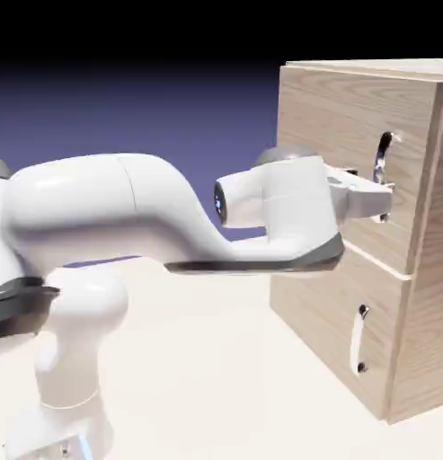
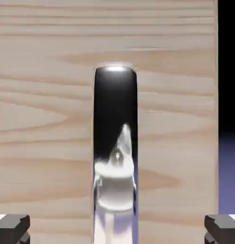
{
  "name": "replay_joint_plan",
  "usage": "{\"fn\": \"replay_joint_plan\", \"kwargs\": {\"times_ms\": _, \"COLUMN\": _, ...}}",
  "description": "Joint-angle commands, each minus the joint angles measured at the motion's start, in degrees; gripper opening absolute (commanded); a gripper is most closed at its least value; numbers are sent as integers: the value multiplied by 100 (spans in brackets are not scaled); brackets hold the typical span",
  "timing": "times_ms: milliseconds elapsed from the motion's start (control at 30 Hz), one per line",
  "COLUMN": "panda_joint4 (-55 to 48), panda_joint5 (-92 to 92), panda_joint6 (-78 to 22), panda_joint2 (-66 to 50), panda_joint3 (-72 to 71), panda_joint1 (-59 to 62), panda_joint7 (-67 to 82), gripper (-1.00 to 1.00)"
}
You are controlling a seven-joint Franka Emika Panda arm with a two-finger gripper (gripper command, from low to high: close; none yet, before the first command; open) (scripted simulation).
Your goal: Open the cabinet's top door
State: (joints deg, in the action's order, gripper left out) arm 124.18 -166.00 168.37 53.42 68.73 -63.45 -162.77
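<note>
Blue-violet backdrop, darkening to black above, surrounds your scene. Your hand (image 2: 117, 229) stands wide open, holding nothing, its fingertips on either side of the upper handle (image 2: 115, 143). The top door (image 1: 346, 135) lies above the lower door (image 1: 332, 314) on the cabinet (image 1: 433, 260), at the exterior view's right.
</note>
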Motion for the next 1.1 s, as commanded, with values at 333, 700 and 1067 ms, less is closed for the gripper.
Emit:
{"fn": "replay_joint_plan", "kwargs": {"times_ms": 333, "panda_joint4": 1324, "panda_joint5": 604, "panda_joint6": -691, "panda_joint2": -248, "panda_joint3": -1356, "panda_joint1": 1868, "panda_joint7": -324, "gripper": -100}}
{"fn": "replay_joint_plan", "kwargs": {"times_ms": 700, "panda_joint4": 2838, "panda_joint5": 2148, "panda_joint6": -1329, "panda_joint2": 158, "panda_joint3": -3388, "panda_joint1": 4149, "panda_joint7": -49, "gripper": -100}}
{"fn": "replay_joint_plan", "kwargs": {"times_ms": 1067, "panda_joint4": 4224, "panda_joint5": 4858, "panda_joint6": -1949, "panda_joint2": 1510, "panda_joint3": -5443, "panda_joint1": 5687, "panda_joint7": 1154, "gripper": -100}}
